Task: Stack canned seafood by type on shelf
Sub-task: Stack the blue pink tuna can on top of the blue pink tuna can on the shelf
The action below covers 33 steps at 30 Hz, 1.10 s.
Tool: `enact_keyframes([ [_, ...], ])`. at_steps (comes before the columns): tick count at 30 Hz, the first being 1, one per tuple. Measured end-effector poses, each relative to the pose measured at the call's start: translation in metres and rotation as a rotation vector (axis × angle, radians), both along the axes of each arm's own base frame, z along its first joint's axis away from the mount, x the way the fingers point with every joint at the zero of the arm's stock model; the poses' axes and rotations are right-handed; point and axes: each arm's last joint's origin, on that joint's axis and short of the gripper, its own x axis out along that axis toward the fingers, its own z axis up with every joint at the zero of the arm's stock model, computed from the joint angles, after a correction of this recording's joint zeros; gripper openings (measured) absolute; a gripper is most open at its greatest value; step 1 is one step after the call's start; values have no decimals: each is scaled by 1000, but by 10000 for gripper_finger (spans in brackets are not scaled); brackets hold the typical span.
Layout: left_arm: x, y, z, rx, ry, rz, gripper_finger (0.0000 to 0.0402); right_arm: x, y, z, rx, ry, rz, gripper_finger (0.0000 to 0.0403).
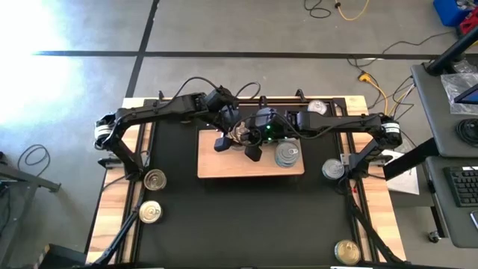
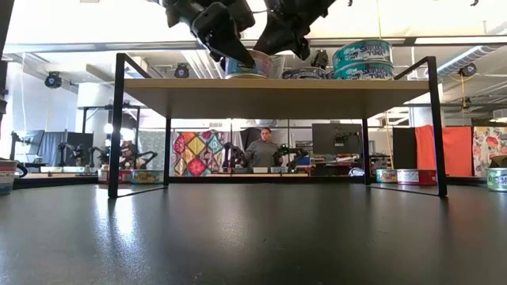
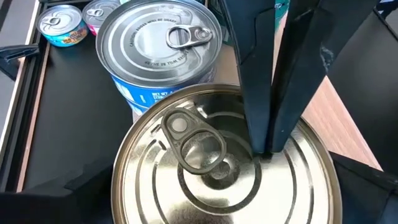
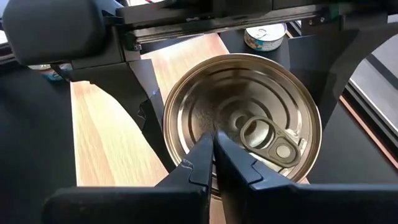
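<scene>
A gold-lidded tin of the canned seafood stands upright on the shelf, a pale wood board on black legs. My left gripper is open, one finger on each side of this tin. My right gripper is shut, its tips on the tin's lid. Right of it on the shelf stands a stack of blue-labelled, silver-lidded tins, two high in the low view. My left gripper reaches slanting down from the table's left, its fingers close beside the gold tin's side wall; whether they touch it, I cannot tell. My right gripper presses its shut fingertips on the lid, beside the pull tab, slanting down from the table's right. The tin stays upright, its base on the shelf.
Loose tins lie on the black mat: two gold ones at the left, a silver one right of the shelf, a gold one at the near right, one at the far right. The shelf's left end is bare.
</scene>
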Motion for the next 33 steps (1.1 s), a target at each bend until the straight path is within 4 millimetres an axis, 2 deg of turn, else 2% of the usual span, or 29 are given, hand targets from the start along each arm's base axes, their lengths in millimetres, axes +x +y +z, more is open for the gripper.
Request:
enact_keyframes([
  [11,1,-2,-1,-40,-16,-75,394,6,1,24,-46,-88,5,13],
  [21,1,-2,-3,-35,-9,-78,398,27,-2,4,-58,-94,-34,13],
  [33,2,0,-2,55,-7,-50,400,24,-3,-4,-43,-14,-89,13],
])
